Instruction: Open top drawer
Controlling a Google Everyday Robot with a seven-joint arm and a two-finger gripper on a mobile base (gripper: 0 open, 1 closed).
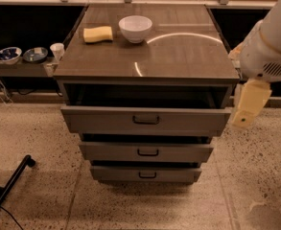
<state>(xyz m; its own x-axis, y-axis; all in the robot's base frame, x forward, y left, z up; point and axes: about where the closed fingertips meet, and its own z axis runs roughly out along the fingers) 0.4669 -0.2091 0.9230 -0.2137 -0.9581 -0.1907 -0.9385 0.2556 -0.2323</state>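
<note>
The top drawer [146, 120] is the widest of three grey-brown drawers, with a small dark loop handle [146, 120] at its centre. It stands pulled out a little, with a dark gap showing between its front and the cabinet top [178, 56]. The two narrower drawers [147, 152] [146, 174] sit below it. My gripper [244, 119] hangs cream-coloured from the white arm [269, 51] at the right, beside the top drawer's right end and off the handle.
A white bowl [135, 28] and a yellow sponge [98, 34] lie on the cabinet top. Small bowls [8, 54] and a cup [57, 50] sit on a low shelf at left. A black pole [8, 188] lies on the speckled floor at lower left.
</note>
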